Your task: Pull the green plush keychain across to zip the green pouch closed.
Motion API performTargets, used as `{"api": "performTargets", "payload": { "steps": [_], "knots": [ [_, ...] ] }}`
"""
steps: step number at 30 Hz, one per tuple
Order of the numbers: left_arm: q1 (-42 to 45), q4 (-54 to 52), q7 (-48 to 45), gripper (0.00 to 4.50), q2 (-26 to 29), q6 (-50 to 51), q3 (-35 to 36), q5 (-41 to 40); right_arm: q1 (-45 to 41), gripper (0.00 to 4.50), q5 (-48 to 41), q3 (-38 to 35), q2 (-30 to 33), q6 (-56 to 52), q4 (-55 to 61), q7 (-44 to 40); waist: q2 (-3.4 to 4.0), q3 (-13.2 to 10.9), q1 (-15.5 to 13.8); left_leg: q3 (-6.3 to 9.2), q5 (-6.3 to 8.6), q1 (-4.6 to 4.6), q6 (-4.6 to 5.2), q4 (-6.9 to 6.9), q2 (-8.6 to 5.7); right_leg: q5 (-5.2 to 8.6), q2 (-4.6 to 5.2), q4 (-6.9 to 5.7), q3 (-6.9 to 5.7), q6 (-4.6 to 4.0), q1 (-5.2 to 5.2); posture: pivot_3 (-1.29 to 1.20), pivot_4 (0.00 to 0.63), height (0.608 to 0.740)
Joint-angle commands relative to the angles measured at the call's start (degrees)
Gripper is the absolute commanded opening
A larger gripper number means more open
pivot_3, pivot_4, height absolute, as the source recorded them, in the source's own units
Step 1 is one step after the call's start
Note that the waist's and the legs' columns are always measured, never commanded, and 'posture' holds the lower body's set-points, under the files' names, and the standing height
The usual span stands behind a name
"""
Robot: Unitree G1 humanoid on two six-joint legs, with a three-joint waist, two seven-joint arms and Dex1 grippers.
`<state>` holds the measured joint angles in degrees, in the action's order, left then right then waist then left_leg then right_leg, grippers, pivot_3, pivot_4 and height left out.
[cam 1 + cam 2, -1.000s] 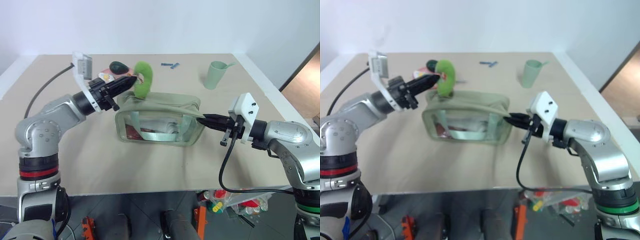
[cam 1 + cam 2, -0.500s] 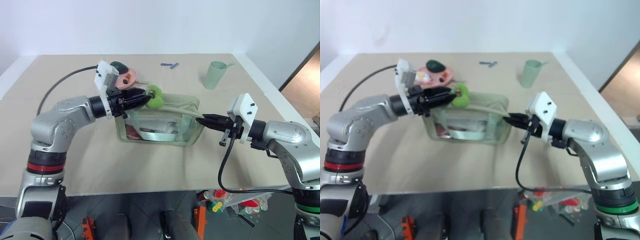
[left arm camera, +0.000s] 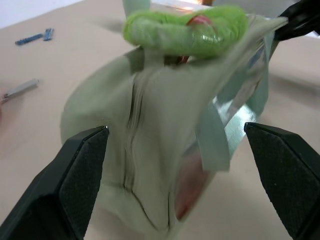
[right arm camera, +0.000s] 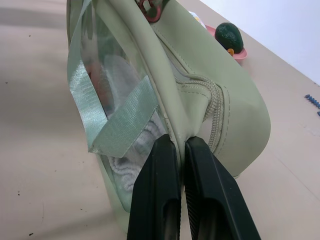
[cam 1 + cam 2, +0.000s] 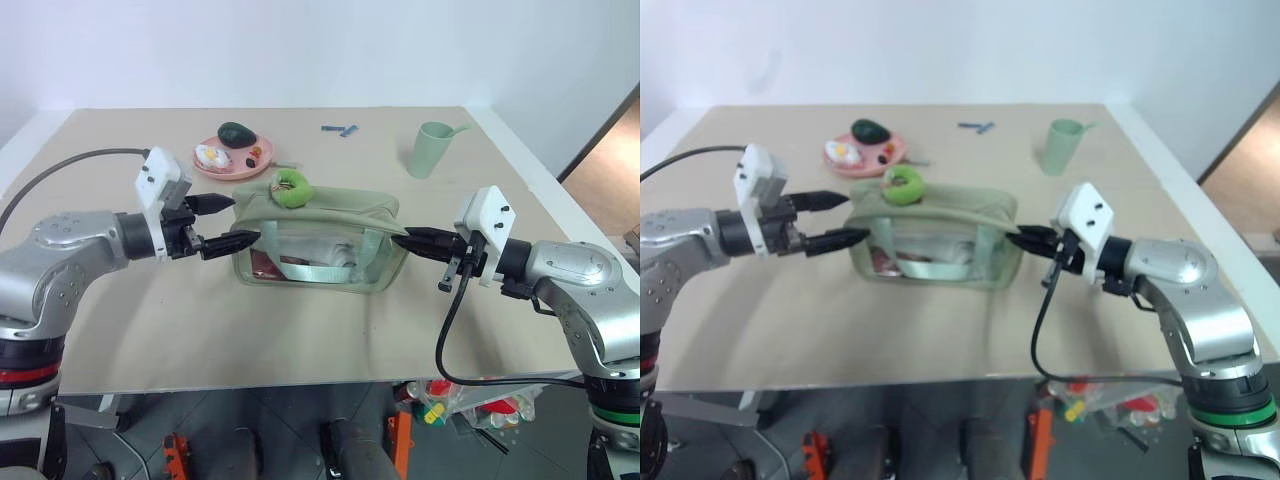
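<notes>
The green pouch (image 5: pixel 318 243) stands on the table between my arms, with clear side windows and a webbing strap. The green plush keychain (image 5: pixel 292 187) lies on top of the pouch near its left end, on a reddish cord. My left gripper (image 5: pixel 244 220) is open around the pouch's left end, its fingers gripping neither pouch nor keychain; the left wrist view shows the keychain (image 3: pixel 185 32) beyond the spread fingers. My right gripper (image 4: pixel 175 143) is shut on the seam at the pouch's right end (image 4: pixel 210 100), beside the zipper.
A pink plate (image 5: pixel 228 161) with a dark avocado (image 5: pixel 237 133) and small food items sits behind the pouch on the left. A pale green cup (image 5: pixel 432 148) stands at the back right. Small blue pieces (image 5: pixel 340 129) lie at the far edge.
My left gripper let go of the keychain, opened wide and drew back to the left and down. The keychain dropped onto the pouch top. The right gripper kept still.
</notes>
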<state>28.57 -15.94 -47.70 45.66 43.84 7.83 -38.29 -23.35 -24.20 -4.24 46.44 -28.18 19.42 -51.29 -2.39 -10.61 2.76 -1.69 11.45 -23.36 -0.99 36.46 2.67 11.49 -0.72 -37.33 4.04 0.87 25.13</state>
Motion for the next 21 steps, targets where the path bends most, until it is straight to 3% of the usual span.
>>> {"api": "performTargets", "payload": {
  "steps": [1, 3, 11, 16, 19, 21],
  "knots": [
    [-1.64, -1.84, 1.65, 4.49, -1.32, -3.39, 1.77, 1.55, -0.96, 0.00, 0.40, 0.51, 0.02, 0.43, -0.21, -0.42, 0.00, 0.00, -0.03, 0.00, 0.00, 0.00, 0.00, 0.01, 0.00, 0.00, 0.00, 0.00, -0.01, 0.00, 0.00, 0.00, 0.150, 0.740],
    [-2.91, -0.04, 2.67, 4.25, -3.27, -6.17, 1.11, 3.52, -1.27, 0.00, 0.47, 0.74, -0.06, 0.57, -0.49, -0.53, 0.00, 0.00, -0.04, 0.01, 0.00, -0.01, 0.00, 0.03, 0.00, 0.00, 0.00, 0.00, -0.01, 0.00, -0.01, 0.00, 0.150, 0.740],
    [-1.61, 5.84, 5.28, 1.59, -9.54, -11.50, 0.82, 6.34, -1.39, 0.00, -1.59, 0.16, 0.13, -1.69, 0.20, -1.08, -0.01, 0.00, -0.01, -0.01, 0.00, 0.00, 0.00, 0.04, 0.00, -0.03, -0.01, 0.00, 0.00, 0.02, -0.01, 0.00, 0.150, 0.740],
    [-0.36, 6.92, 5.04, 0.02, -11.65, -12.04, 0.46, 5.97, -1.72, 1.75, -7.41, -2.21, 1.71, -9.04, 2.27, -2.16, -0.01, 0.00, -0.08, 0.00, 0.00, -0.01, 0.00, 0.03, 0.00, -0.09, -0.01, 0.00, 0.00, 0.13, -0.02, 0.00, 0.150, 0.740],
    [-0.25, 6.73, 4.51, 0.00, -11.87, -11.87, 0.03, 6.10, -2.99, 2.67, -10.46, -3.48, 4.12, -12.39, 4.31, -3.59, 0.00, 0.00, -0.13, 0.01, 0.00, -0.04, 0.00, 0.05, -0.02, -0.16, 0.00, 0.00, 0.00, 0.24, -0.02, 0.00, 0.150, 0.740],
    [-0.41, 6.53, 4.33, 0.00, -11.84, -11.65, -0.24, 6.19, -6.24, 3.58, -14.14, -4.60, 5.72, -16.62, 5.04, -3.47, 0.00, 0.00, -0.07, -0.02, 0.00, -0.04, 0.00, 0.05, -0.01, -0.16, 0.01, 0.00, 0.02, 0.25, 0.00, 0.00, 0.150, 0.740]
  ]
}}
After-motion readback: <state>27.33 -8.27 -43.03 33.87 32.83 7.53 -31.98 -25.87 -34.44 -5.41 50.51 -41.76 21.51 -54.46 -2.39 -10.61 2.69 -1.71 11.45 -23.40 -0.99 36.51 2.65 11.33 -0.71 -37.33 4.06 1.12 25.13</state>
